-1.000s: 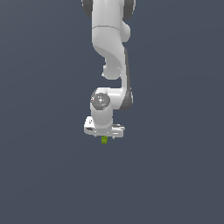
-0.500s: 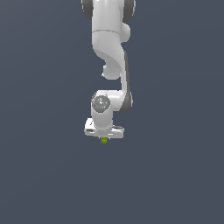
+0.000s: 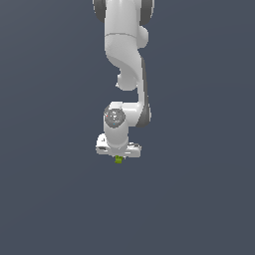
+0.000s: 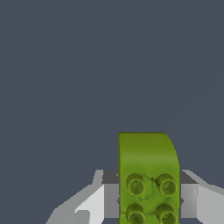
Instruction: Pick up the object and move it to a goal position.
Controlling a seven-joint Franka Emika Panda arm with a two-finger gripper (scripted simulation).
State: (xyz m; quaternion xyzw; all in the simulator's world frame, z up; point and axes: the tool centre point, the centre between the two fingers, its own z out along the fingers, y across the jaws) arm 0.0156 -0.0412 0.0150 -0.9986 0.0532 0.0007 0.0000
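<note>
Hanging from the white arm, the gripper points straight down against a plain dark grey-blue background. The object, a small yellow-green block, sits between the fingertips and projects just below them in the exterior view. In the wrist view the object fills the gap between the two grey fingers, one on each side and touching it, so the jaws are closed narrowly onto the block. Four round studs with darker centres show on its face. No supporting surface is distinguishable beneath the block.
</note>
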